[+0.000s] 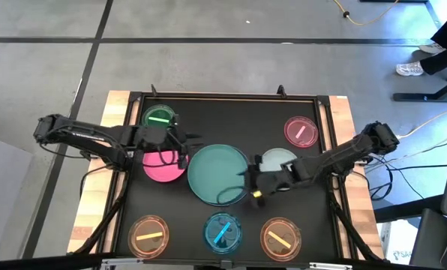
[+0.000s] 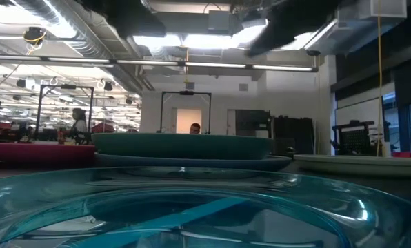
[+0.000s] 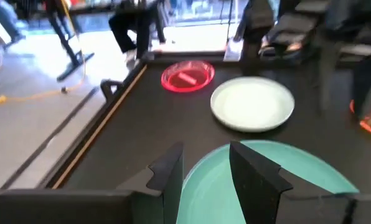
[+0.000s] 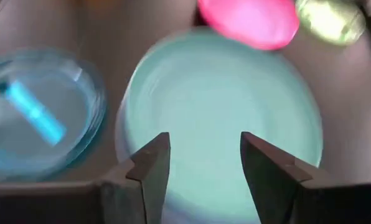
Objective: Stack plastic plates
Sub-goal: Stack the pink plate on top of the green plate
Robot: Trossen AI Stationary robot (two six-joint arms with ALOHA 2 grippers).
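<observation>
Over the teal plate (image 1: pixel 217 174) at mid-table: right claw (image 1: pixel 251 184), fingers apart, nothing held, at that plate's right edge. At its left edge: left claw (image 1: pixel 184 147), fingers also apart and empty, above the opaque pink plate (image 1: pixel 163 166). Beside the right claw: grey-green plate (image 1: pixel 277 160). Farther out: green plate (image 1: pixel 159 117), striped pink plate (image 1: pixel 301 130), two orange plates (image 1: pixel 148 235) (image 1: pixel 280 238), blue plate (image 1: pixel 223 232).

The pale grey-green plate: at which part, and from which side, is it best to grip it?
Probably at its thin raised rim: the pale grey-green plate lies flat, so only the edge fits between fingers. Come from its right side, where the right gripper is nearer; the teal plate crowds its left.
</observation>
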